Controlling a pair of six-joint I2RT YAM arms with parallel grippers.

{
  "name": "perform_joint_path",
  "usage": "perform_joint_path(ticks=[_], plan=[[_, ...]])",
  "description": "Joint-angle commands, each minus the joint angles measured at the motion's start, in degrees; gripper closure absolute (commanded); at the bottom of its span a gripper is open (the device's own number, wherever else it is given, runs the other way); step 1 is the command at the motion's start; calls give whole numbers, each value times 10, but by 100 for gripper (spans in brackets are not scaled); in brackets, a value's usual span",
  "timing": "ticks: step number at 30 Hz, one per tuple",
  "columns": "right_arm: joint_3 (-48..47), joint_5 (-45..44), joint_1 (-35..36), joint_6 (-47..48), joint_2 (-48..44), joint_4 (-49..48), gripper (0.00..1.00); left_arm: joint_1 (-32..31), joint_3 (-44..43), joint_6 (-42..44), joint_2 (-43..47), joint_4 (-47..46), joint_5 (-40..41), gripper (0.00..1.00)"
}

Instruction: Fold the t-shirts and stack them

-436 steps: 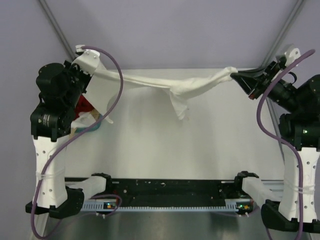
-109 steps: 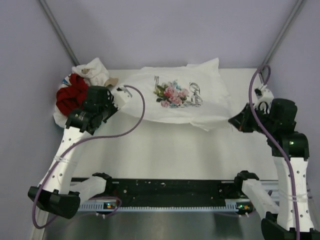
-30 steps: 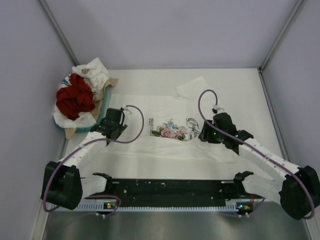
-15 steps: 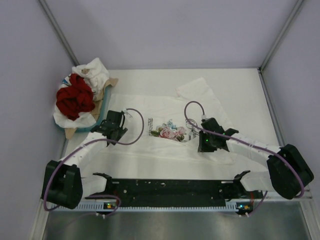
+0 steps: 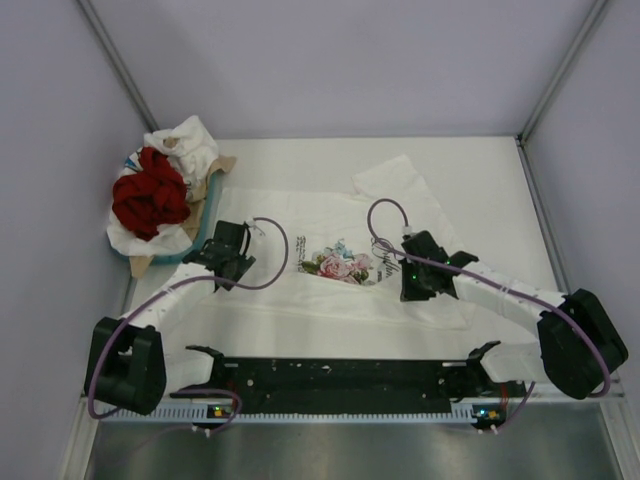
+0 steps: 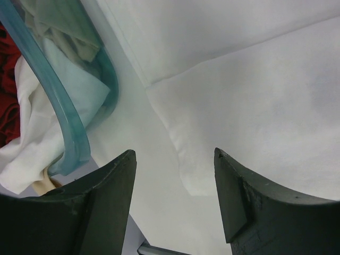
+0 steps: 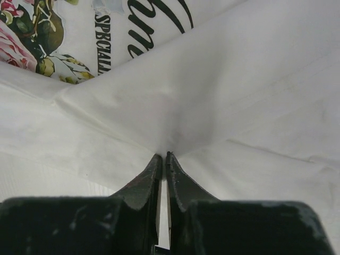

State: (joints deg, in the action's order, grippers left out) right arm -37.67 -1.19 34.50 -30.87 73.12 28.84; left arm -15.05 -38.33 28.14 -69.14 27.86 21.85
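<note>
One white short-sleeved cloth t-shirt with a pink-green floral chest print (image 5: 300, 215), laid flat and print-up across the middle of the white table top (image 5: 490, 170). One sleeve extended toward the far right, slightly wrinkled.

Right gripper (image 5: 408, 282) down on the printed t-shirt, just right of the floral print and beside the black lettering. Right fingers (image 7: 143, 186) pressed together in the right wrist view, with a raised pinch of the white cloth caught at the tips. Creases fanning outward from the pinch point.

Left gripper (image 5: 232, 258) low over the left edge of the printed t-shirt, near the tray. Left fingers (image 6: 106, 202) spread wide in the left wrist view, nothing between them. Corner of the cloth's hem directly beyond the gap. Contact with the cloth: cannot be determined.

Several further t-shirts bunched in a teal-rimmed plastic tray (image 6: 71, 135) at the far-left side of the table top:
- crumpled deep red t-shirt (image 5: 150, 198) on top of the heap;
- white t-shirts (image 5: 185, 140) around and beneath it, part of one draped over the tray rim.

Tan cloth (image 5: 222, 162) visible at the far edge of the tray.
</note>
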Motion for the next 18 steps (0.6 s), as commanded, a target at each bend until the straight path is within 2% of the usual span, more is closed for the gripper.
perform_joint_path(ticks=[1,5,9,14,18], plan=[[-24,-7,8,14,-4,9,100,2,-3,-2,-3,-13,-7,35],[-31,-9,8,23,-5,4,100,2,-3,1,-2,-13,-7,35],[-85,-31,8,67,14,-15,100,2,-9,1,-4,-12,-6,35],[-129,8,8,143,113,-89,100,2,-12,-1,6,-4,-8,35],[-195,10,8,166,196,-97,100,3,2,1,25,-3,0,35]])
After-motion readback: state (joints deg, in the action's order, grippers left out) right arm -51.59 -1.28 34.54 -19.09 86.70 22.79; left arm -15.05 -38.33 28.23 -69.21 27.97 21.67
